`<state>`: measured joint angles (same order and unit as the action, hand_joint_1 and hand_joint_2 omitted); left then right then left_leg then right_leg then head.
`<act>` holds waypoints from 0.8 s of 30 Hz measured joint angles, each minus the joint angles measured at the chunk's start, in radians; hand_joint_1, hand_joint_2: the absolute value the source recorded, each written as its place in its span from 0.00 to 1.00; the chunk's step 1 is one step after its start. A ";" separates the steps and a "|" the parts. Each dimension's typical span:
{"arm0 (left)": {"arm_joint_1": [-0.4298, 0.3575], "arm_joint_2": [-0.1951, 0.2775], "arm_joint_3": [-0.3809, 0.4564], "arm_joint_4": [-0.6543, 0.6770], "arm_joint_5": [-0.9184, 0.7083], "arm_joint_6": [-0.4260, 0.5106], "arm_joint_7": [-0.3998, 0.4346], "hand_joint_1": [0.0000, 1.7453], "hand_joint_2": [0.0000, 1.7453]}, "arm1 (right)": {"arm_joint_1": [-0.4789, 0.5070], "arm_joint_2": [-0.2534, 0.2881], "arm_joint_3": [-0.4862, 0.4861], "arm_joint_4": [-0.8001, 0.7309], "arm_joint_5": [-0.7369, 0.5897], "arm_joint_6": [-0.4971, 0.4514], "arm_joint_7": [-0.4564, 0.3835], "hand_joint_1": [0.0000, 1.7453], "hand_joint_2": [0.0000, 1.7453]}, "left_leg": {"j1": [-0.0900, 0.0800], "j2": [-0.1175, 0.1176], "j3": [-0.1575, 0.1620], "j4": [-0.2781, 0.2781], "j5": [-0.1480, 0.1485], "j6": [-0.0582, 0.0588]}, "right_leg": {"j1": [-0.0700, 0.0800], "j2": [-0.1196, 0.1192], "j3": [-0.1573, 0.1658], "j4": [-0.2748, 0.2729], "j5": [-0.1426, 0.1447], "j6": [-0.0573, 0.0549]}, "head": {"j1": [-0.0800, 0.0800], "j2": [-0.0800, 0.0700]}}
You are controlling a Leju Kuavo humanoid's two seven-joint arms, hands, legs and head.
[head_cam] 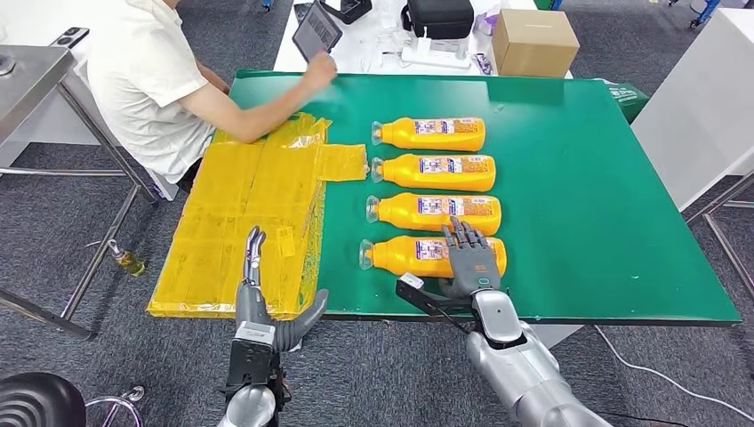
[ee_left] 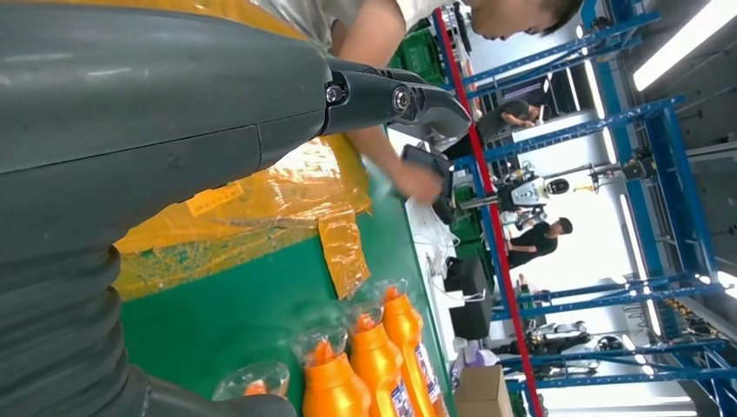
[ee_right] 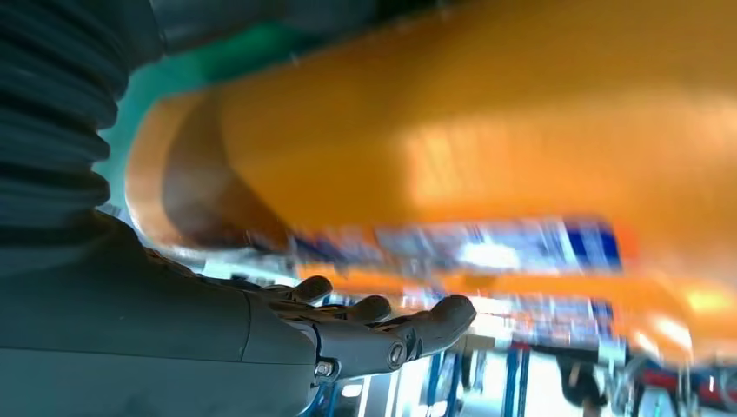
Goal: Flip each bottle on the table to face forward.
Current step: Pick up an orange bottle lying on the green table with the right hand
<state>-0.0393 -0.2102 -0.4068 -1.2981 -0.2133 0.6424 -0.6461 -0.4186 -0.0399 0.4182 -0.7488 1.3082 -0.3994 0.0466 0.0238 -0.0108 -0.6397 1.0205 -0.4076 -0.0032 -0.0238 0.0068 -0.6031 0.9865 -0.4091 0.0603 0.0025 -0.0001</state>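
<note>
Landmark: nearest bottle (head_cam: 418, 255), lying on the green worktop (head_cam: 605, 205), cap pointing toward the yellow sheet (head_cam: 249, 222).
Left hand (head_cam: 258, 298): released, fingers apart, holding nothing, over the sheet's near edge, well to the cap side of the nearest bottle.
Right hand (head_cam: 469, 260): laid flat on the nearest bottle's base end, fingers spread, not clasping it.
Other bottles (head_cam: 436, 173): three, lying in a row beyond the nearest bottle, labels up.
Person (head_cam: 151, 80): beyond the sheet, arm stretched over the worktop's far edge.
Box (head_cam: 533, 42): past the farthest bottle.

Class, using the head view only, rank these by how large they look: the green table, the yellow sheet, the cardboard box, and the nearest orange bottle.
1. green table
2. yellow sheet
3. nearest orange bottle and cardboard box: they look alike, and the box lies farther away, so unranked.
</note>
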 joint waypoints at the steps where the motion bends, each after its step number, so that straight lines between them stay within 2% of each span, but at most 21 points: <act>1: 0.003 0.000 0.000 -0.003 -0.001 -0.003 0.000 0.00 1.00 | 0.001 -0.006 0.003 -0.007 -0.015 0.023 -0.008 1.00 1.00 | 0.000 0.000 0.000 0.000 0.000 0.000 | 0.000 0.000 0.000 0.000 0.000 0.000 | 0.000 0.000; 10: 0.006 0.000 0.001 -0.007 -0.004 -0.010 0.001 0.00 1.00 | 0.002 -0.018 0.006 -0.019 -0.049 0.058 -0.028 1.00 1.00 | 0.000 0.000 0.001 0.000 0.000 0.000 | 0.000 0.000 0.001 0.000 0.000 0.000 | 0.000 0.000; 16: 0.006 0.000 0.004 -0.012 -0.008 -0.020 0.001 0.00 1.00 | 0.008 -0.043 0.007 -0.030 -0.144 0.077 -0.080 0.99 1.00 | 0.000 0.000 0.006 0.000 0.000 0.000 | 0.000 0.000 0.006 0.000 0.000 0.000 | 0.000 0.000; 19: 0.006 0.000 0.005 -0.012 -0.008 -0.023 0.001 0.00 1.00 | 0.015 -0.044 0.006 -0.035 -0.199 0.075 -0.123 1.00 1.00 | 0.000 0.000 0.007 0.000 0.000 0.000 | 0.000 0.000 0.006 0.000 0.000 0.000 | 0.000 0.000; 24: 0.006 0.000 0.008 -0.015 0.032 -0.053 0.004 0.00 1.00 | 0.031 -0.044 -0.008 -0.058 -0.367 0.086 -0.255 1.00 1.00 | 0.000 0.002 0.010 0.000 -0.002 -0.002 | 0.000 0.003 0.008 0.000 0.000 0.000 | 0.000 0.000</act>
<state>-0.0333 -0.2102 -0.3985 -1.3135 -0.1811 0.5898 -0.6423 -0.3878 -0.0837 0.4104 -0.8071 0.9409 -0.3130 -0.2080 0.0240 -0.0085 -0.6296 1.0204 -0.4099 -0.0049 -0.0235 0.0099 -0.5954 0.9860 -0.4091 0.0599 0.0028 0.0000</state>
